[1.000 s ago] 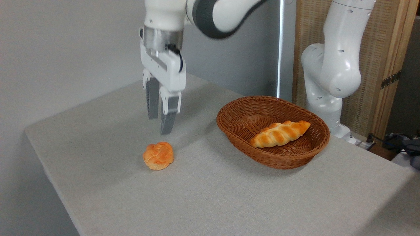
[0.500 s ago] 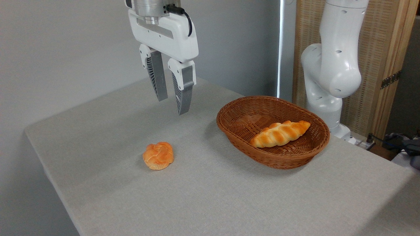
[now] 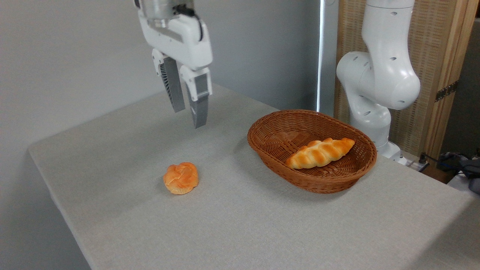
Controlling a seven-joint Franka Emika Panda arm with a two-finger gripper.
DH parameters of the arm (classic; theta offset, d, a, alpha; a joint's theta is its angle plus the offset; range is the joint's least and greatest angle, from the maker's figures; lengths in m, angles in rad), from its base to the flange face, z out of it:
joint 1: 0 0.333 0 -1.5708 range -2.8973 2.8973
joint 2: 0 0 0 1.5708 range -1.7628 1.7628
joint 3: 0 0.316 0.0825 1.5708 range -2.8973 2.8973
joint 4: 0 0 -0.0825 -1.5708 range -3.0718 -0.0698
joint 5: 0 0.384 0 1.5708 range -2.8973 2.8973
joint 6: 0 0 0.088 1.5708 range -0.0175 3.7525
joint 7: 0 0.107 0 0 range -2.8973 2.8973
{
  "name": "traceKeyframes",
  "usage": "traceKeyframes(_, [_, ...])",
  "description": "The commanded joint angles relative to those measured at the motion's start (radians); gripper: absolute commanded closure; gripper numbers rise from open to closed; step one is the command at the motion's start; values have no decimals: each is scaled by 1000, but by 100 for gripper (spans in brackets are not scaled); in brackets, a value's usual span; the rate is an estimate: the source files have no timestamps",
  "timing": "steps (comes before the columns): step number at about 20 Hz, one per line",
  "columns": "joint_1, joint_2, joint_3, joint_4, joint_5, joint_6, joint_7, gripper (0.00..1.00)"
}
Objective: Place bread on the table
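High over the table: the gripper [image 3: 188,116] hangs with its two grey fingers wide apart, holding nothing.
Below the gripper: the bread [image 3: 180,178], a round, lumpy orange bun, sits alone on the table [image 3: 262,232], well apart from the fingers.
Table: flat, grey, cloth-like.
Right of the gripper: a brown wicker basket [image 3: 270,129] holds a long braided loaf [image 3: 318,153].
Job: looks done.

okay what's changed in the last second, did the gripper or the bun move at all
The gripper rose well clear of the bun, then drifted slightly left, jaws open and empty throughout. The bun stayed on the table; the braided loaf stayed in the wicker basket.
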Motion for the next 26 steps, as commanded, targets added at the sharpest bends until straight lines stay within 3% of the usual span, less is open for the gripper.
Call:
traceKeyframes(1, [61, 40, -77, 52, 72, -29, -83, 0])
traceKeyframes(5, [48, 44, 47, 122, 67, -48, -75, 0])
traceKeyframes(8, [44, 44, 62, 142, 48, -102, 36, 0])
traceKeyframes(17, [44, 52, 65, 142, 36, -107, 28, 0])
traceKeyframes(20, [54, 55, 64, 142, -2, -107, 27, 0])
traceKeyframes(26, [58, 74, 24, 142, -6, -95, -10, 0])
